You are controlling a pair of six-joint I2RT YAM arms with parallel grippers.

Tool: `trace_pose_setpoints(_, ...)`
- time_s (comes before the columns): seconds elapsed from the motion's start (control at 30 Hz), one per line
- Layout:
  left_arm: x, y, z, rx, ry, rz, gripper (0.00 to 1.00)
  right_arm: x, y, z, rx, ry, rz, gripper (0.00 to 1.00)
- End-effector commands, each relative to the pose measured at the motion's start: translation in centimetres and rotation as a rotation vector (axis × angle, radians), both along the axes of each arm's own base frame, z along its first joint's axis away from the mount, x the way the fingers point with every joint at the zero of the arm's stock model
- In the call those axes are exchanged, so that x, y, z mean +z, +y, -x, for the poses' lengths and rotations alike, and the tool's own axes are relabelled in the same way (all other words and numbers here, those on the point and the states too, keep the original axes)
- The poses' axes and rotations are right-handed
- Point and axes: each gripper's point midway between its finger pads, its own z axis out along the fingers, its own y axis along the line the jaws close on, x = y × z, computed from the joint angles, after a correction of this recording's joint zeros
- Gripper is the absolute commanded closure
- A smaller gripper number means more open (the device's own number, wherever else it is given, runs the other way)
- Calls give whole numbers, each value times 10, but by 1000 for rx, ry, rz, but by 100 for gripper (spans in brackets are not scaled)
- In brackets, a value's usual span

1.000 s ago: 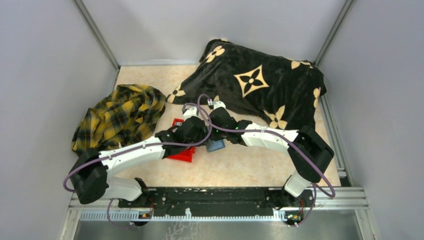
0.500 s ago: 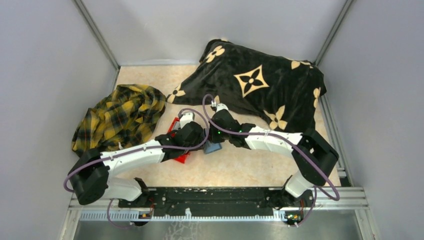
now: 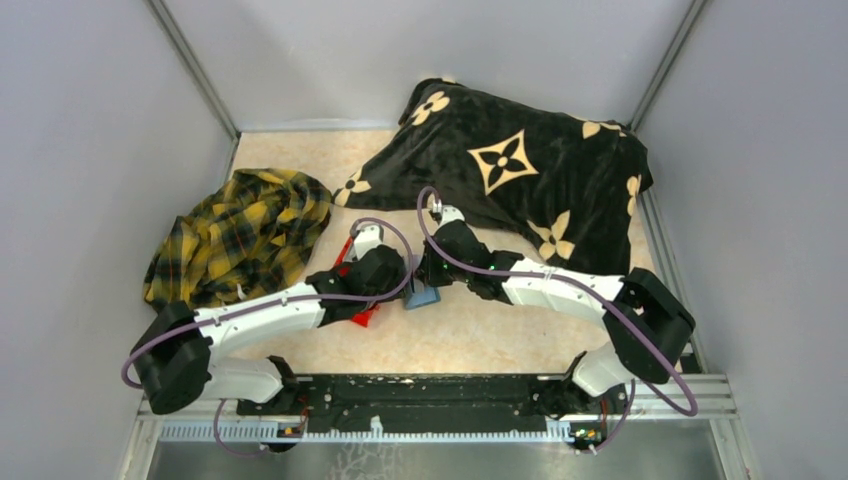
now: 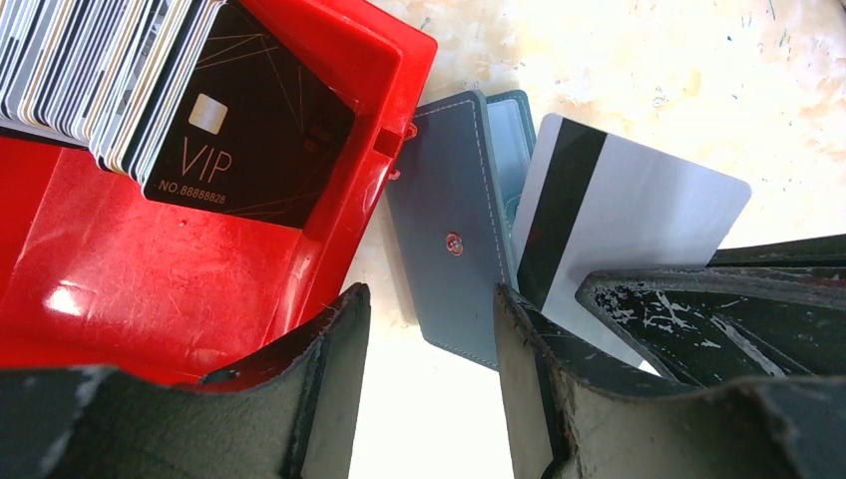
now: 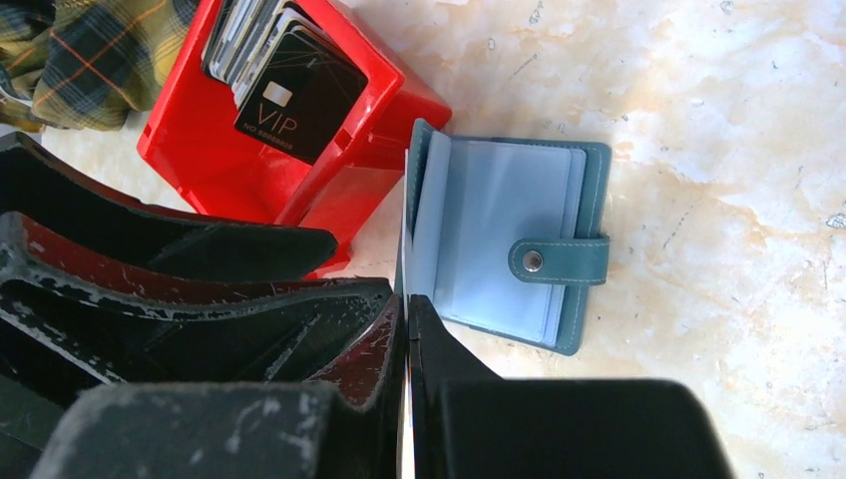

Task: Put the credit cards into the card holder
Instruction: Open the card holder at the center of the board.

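A stack of credit cards (image 4: 100, 70) stands in a red bin (image 4: 150, 269) on the counter (image 5: 698, 150). The left pincer (image 4: 429, 319) is spread over the bin's corner, gripping nothing. Just beside the bin lies the teal card holder (image 5: 499, 239), open. The right pincer (image 5: 406, 314) pinches a white striped card (image 4: 638, 230) edge-on at the holder's left flap.

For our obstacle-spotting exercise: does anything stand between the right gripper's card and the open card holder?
Nothing visible does. The white magnetic-stripe card, pinched by the right gripper, meets the open leaves of the teal card holder; the red bin sits alongside.
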Motion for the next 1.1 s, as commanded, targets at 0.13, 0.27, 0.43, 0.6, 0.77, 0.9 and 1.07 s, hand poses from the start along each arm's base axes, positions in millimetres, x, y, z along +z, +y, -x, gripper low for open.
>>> trace_pose_setpoints(0.13,5,4,1,32,-21,6,44,27,10,6,20,-35,-103,100)
trace_pose_setpoints(0.27,6,5,2,39,-24,13,44,28,15,9,32,-22,-130,100)
trace_pose_setpoints(0.43,12,5,4,47,-39,37,43,26,19,12,40,-8,-154,100)
trace_pose_setpoints(0.6,16,0,5,28,-50,48,41,27,22,15,46,-1,-171,100)
trace_pose_setpoints(0.77,10,-2,7,10,-34,27,41,25,24,14,45,4,-174,100)
trace_pose_setpoints(0.9,-1,-1,10,1,-10,7,42,20,25,14,39,11,-174,100)
trace_pose_setpoints(1.07,-12,2,16,-8,14,-10,45,12,25,13,25,18,-188,100)
